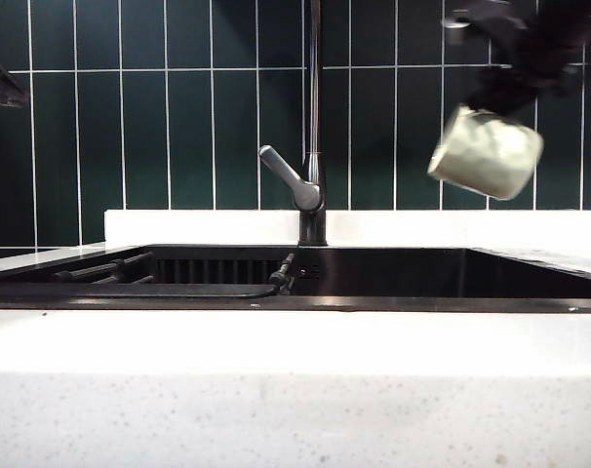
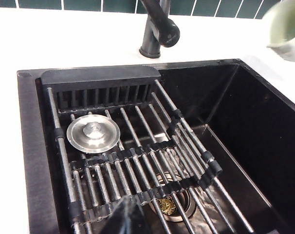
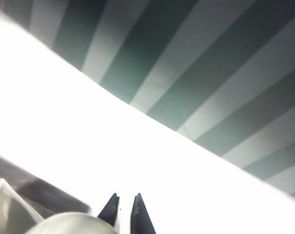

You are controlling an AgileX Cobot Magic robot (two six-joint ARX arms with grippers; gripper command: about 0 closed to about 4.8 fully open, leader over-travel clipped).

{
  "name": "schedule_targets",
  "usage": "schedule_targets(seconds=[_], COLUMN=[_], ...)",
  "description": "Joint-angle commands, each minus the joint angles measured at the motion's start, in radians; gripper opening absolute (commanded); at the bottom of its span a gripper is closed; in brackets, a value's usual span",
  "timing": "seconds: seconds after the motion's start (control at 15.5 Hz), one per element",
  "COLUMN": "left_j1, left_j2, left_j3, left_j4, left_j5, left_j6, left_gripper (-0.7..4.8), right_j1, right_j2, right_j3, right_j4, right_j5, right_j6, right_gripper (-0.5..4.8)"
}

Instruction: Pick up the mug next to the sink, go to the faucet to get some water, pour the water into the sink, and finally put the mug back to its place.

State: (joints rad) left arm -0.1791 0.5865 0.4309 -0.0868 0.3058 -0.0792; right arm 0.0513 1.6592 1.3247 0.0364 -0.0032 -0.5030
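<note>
The pale cream-green mug (image 1: 486, 153) hangs tilted on its side, high above the right part of the black sink (image 1: 393, 303), with its mouth turned left towards the faucet. My right gripper (image 1: 492, 96) is shut on it from above; in the right wrist view its dark fingertips (image 3: 124, 207) stand close together beside the mug's wall (image 3: 60, 224). The faucet (image 1: 315, 117) stands behind the sink's middle, its grey lever (image 1: 288, 177) pointing left. My left gripper (image 2: 124, 202) is shut and empty above the rack in the sink (image 2: 264, 126). The mug's edge (image 2: 286, 27) shows blurred there.
A roll-up rack of metal rods (image 2: 138, 161) covers the left part of the basin, with a round steel drain lid (image 2: 93, 133) lying on it. The drain (image 2: 169, 205) sits below. White counter (image 1: 295, 341) runs in front, dark green tiles (image 1: 169, 117) behind.
</note>
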Motion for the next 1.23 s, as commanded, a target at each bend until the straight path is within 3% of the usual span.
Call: schedule_targets(seconds=[0.06, 0.32, 0.39, 0.64, 1.03, 1.23], left_j1=[0.001, 0.001, 0.001, 0.001, 0.001, 0.001], left_j2=[-0.009, -0.016, -0.016, -0.016, -0.016, -0.016], left_j3=[0.002, 0.002, 0.002, 0.002, 0.001, 0.001], left_j4=[0.013, 0.013, 0.013, 0.013, 0.013, 0.013], left_j5=[0.005, 0.009, 0.009, 0.012, 0.011, 0.008], left_j6=[0.003, 0.003, 0.004, 0.004, 0.004, 0.004], left_gripper=[-0.05, -0.05, -0.05, -0.05, -0.05, -0.06], right_j1=[-0.122, -0.263, -0.276, -0.280, -0.276, -0.275], right_j2=[-0.035, -0.084, -0.084, -0.082, -0.072, -0.051], right_j3=[-0.110, -0.411, -0.454, -0.553, -0.566, -0.584], right_j4=[0.151, 0.638, 0.688, 0.701, 0.708, 0.800], right_j5=[-0.068, -0.104, -0.104, -0.111, -0.099, -0.062], right_j6=[0.290, 0.702, 0.758, 0.772, 0.773, 0.808], right_gripper=[-0.01, -0.01, -0.01, -0.01, -0.01, -0.01])
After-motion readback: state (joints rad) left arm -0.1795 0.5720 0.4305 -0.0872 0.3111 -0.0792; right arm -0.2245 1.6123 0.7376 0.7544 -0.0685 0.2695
